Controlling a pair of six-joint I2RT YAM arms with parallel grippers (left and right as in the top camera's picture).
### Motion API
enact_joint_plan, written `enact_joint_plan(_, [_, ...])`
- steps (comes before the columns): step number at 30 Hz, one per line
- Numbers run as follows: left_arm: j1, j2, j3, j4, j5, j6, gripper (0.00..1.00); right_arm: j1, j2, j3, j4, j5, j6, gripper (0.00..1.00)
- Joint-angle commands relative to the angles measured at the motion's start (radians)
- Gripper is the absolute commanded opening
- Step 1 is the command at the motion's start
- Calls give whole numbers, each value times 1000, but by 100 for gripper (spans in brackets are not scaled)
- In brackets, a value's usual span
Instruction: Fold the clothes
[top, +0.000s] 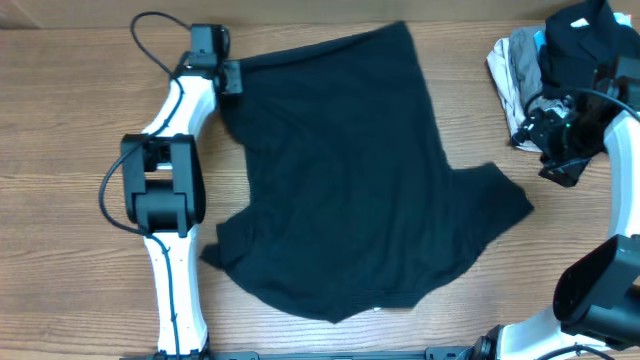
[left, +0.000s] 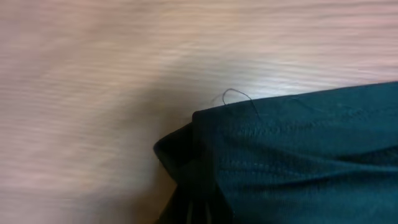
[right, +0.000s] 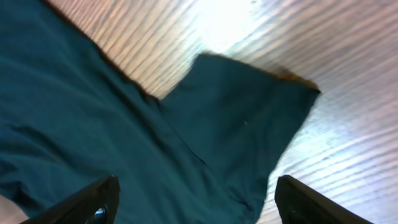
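A dark teal T-shirt (top: 350, 170) lies spread on the wooden table, one sleeve (top: 495, 200) pointing right. My left gripper (top: 232, 78) is at the shirt's far-left corner. In the left wrist view the shirt's corner (left: 298, 149) bunches into the jaws (left: 199, 214), which look shut on it. My right gripper (top: 553, 150) hovers right of the shirt, open and empty. In the right wrist view its fingers (right: 199, 205) spread wide above the sleeve (right: 242, 118).
A pile of dark and grey clothes (top: 560, 50) sits at the far right corner, just behind my right gripper. Bare wood table (top: 60, 250) surrounds the shirt. A black cable (top: 150, 35) loops near the left arm.
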Motion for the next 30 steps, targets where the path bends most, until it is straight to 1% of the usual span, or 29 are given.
enact_joint_plan(1, [138, -26, -21, -121, -155, -39, 4, 74, -29, 26, 38, 3, -22, 84])
enact_joint_plan(6, [260, -65, -21, -318, -155, -43, 4, 166, -27, 26, 95, 3, -18, 84])
enact_joint_plan(9, [330, -66, -21, -447, -181, -75, 4, 218, -18, 26, 106, 3, -17, 85])
enact_joint_plan(12, [401, -66, -22, -542, -178, -111, 4, 253, -8, 26, 105, 4, -18, 85])
enact_joint_plan(14, [446, -66, -22, -581, -150, -134, 7, 271, -2, 26, 106, 4, -18, 85])
enact_joint_plan(15, [483, -66, -22, -607, -79, -136, 15, 284, 1, 26, 105, 4, -18, 85])
enact_joint_plan(16, [499, -66, -22, -620, -30, -135, 25, 291, 2, 26, 105, 4, -18, 85])
enact_joint_plan(17, [511, -66, -22, -632, 23, -135, 41, 296, 2, 26, 104, 4, -18, 85])
enact_joint_plan(19, [530, -66, -22, -658, 109, -123, 56, 307, 2, 25, 104, 3, -17, 85])
enact_joint_plan(21, [538, -66, -22, -676, 145, -119, 62, 323, 4, 23, 104, 4, -5, 85])
enact_joint_plan(24, [534, -77, -14, -696, 154, -116, 66, 366, 21, 21, 106, 13, 16, 85])
enact_joint_plan(25, [527, -91, -10, -697, 142, -117, 68, 391, 29, 21, 108, 37, 26, 88])
enact_joint_plan(30, [491, -239, -1, -686, 117, -126, 75, 488, 72, 19, 98, 192, 137, 91])
